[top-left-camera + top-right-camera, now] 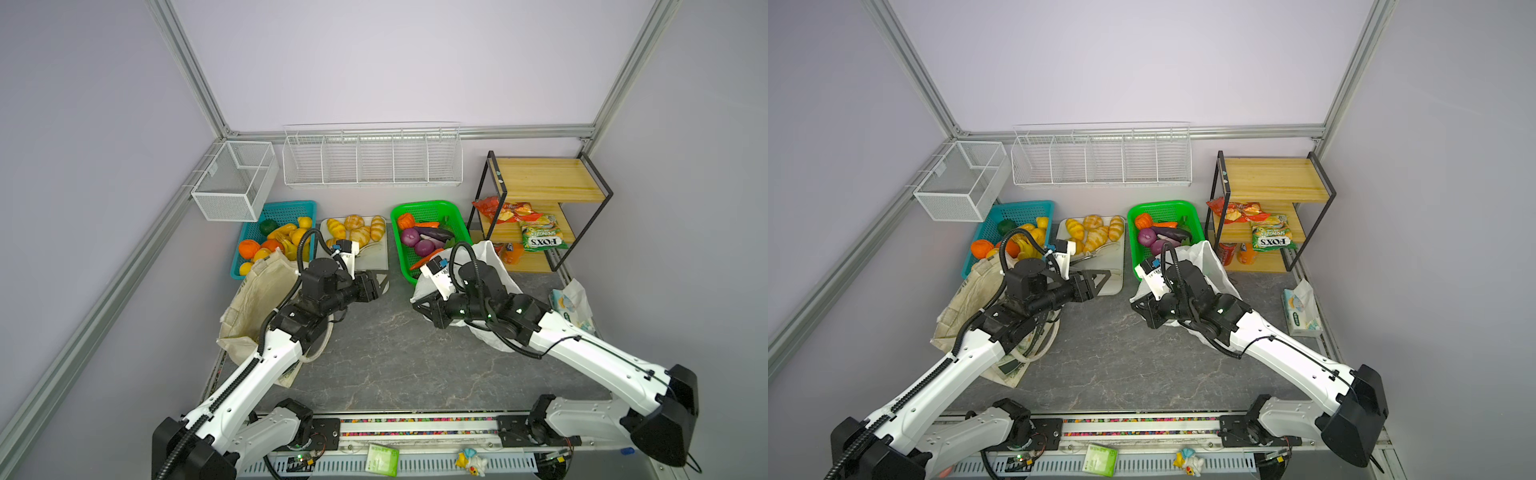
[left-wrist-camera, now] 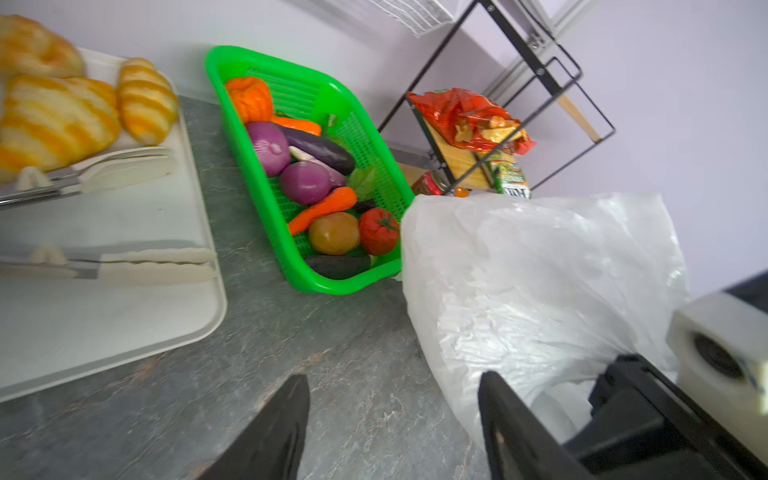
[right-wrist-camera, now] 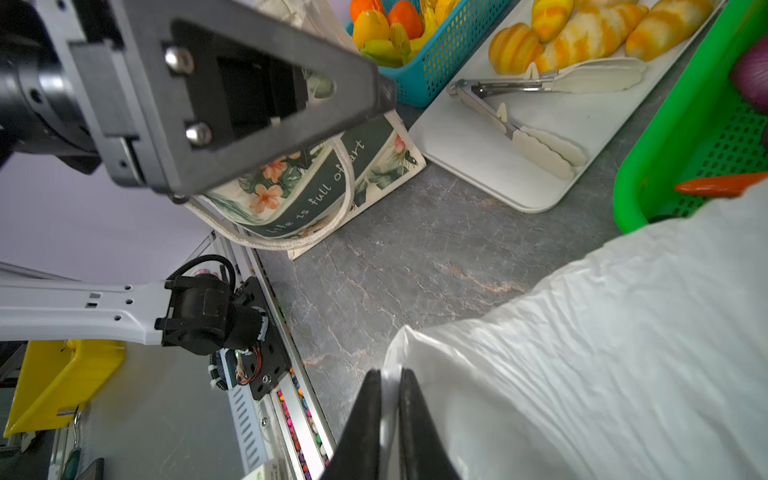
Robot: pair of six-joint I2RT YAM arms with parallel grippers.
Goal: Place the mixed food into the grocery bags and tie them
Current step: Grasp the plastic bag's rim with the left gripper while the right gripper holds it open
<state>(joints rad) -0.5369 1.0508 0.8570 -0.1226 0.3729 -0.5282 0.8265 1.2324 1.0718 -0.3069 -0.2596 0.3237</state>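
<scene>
The white plastic bag (image 1: 496, 255) (image 2: 540, 270) stands in front of the green basket (image 1: 428, 204) (image 2: 291, 272). My right gripper (image 3: 390, 372) (image 1: 419, 305) is shut on a thin edge of that bag's film. In the basket lie a red tomato (image 2: 376, 237), a brown potato (image 2: 333, 232), an orange carrot (image 2: 328, 203) and purple onions (image 2: 305, 183). My left gripper (image 2: 395, 378) (image 1: 376, 286) hangs open over bare tabletop, one finger close beside the plastic bag, nothing between its fingers. The cream canvas tote (image 1: 257, 299) (image 3: 311, 183) lies slumped under the left arm.
A white tray (image 1: 372, 259) with croissants and tongs sits between the green basket and a blue fruit basket (image 1: 286, 206). A wooden shelf (image 1: 544, 178) at back right holds a red packet (image 1: 498, 210) and a green FOX'S packet (image 1: 542, 235). A small printed packet (image 1: 571, 303) lies at the right edge.
</scene>
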